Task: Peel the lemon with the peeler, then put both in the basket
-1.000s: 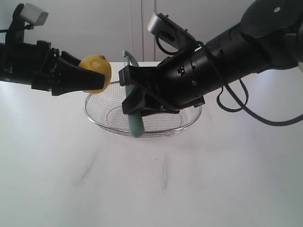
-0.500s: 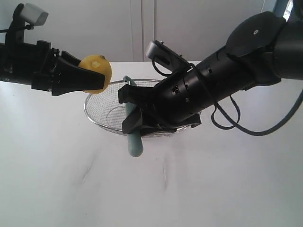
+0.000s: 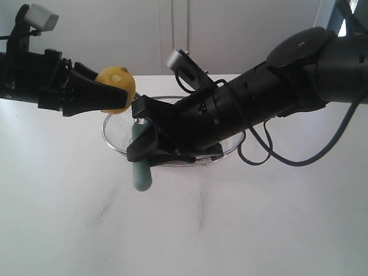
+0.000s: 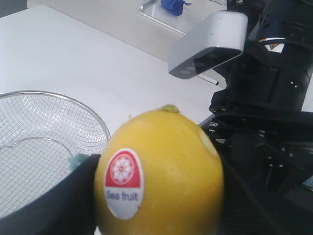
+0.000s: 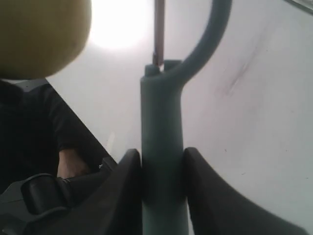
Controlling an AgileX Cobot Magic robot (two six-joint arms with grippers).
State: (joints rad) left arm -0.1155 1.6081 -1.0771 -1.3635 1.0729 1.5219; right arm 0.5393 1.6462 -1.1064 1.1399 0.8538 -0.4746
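Note:
The yellow lemon [image 3: 117,88] with a red and white sticker [image 4: 123,182] is clamped in my left gripper [image 3: 109,92], held in the air above the left rim of the wire basket [image 3: 115,141]. My right gripper [image 3: 142,146] is shut on the pale teal handle of the peeler [image 3: 140,164], which stands upright just below and right of the lemon. In the right wrist view the handle [image 5: 161,147] runs between the two black fingers [image 5: 124,191], the curved head [image 5: 208,39] and blade rise past the lemon [image 5: 41,34].
The silver mesh basket [image 4: 44,142] sits on the white table behind the right arm, which covers most of it. A white wall stands at the back. In the left wrist view a silver bracket and a blue object [image 4: 172,5] lie beyond the table.
My right arm has swung left and down, carrying the peeler from the basket's middle to just under the lemon. The left gripper and lemon have stayed put.

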